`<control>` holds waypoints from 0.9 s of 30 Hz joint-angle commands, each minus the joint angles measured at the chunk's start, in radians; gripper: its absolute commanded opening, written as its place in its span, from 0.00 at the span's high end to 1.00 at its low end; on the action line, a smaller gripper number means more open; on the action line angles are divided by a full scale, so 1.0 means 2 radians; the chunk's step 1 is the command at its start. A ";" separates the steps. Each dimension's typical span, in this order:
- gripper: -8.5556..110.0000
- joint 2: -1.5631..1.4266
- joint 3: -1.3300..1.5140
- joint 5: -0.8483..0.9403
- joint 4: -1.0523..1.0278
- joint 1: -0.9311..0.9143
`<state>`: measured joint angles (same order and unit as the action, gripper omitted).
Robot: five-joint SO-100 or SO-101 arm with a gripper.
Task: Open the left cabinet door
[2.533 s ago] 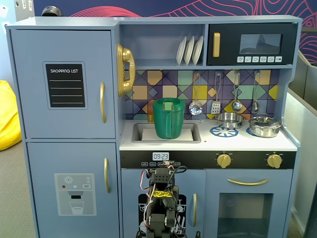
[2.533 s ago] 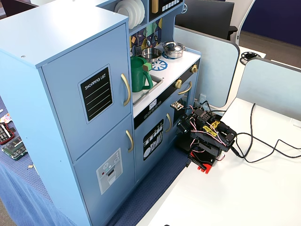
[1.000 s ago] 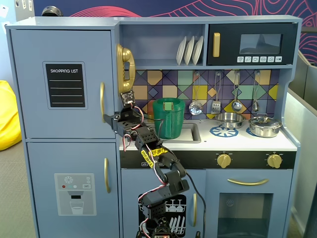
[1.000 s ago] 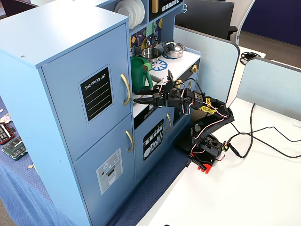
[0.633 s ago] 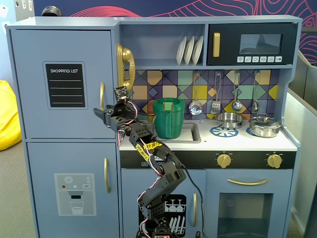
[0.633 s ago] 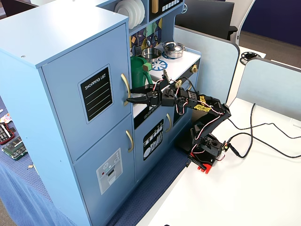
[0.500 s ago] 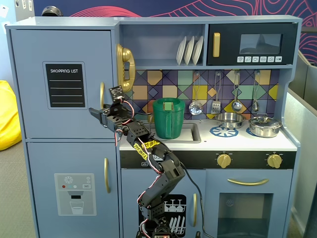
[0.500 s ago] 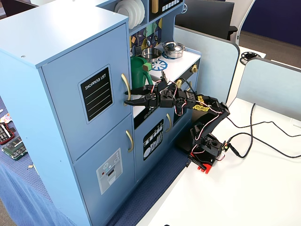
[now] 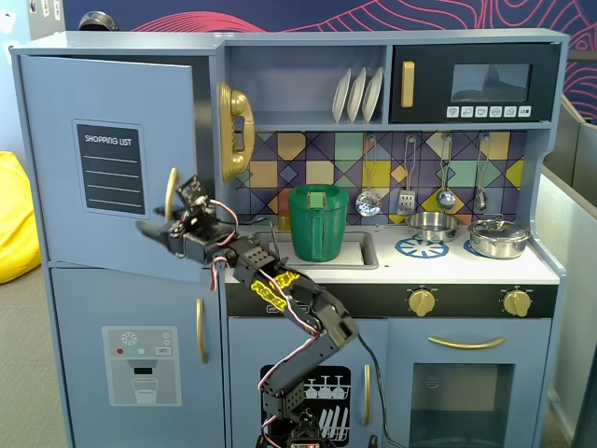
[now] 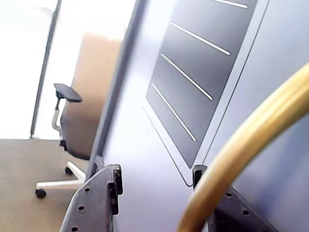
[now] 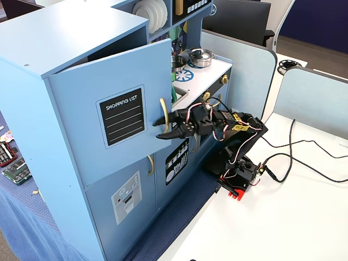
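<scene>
Left cabinet door (image 9: pixel 107 163) stands ajar, its gold handle (image 9: pixel 171 194) running vertical; arm stretched level, jaws (image 11: pixel 163 127) spread wide astride the handle.

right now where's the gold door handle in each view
Fixed view, front on: the handle stands left of centre, at the door's right edge, just above the gripper.
Wrist view: the handle curves across the lower right, between the fingers.
Fixed view, from the side: the handle is mid-frame at the door's free edge.
Shared landmark: the shopping list panel.
</scene>
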<state>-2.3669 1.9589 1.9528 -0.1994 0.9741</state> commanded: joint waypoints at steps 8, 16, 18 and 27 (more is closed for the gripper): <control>0.86 -0.173 0.084 -0.008 -0.050 -0.040; 0.86 -0.252 0.123 -0.061 -0.102 -0.122; 0.87 -0.258 0.126 -0.071 -0.113 -0.147; 0.87 -0.197 0.122 -0.119 -0.087 -0.226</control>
<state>-2.8225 2.2151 1.7303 -0.4295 0.5676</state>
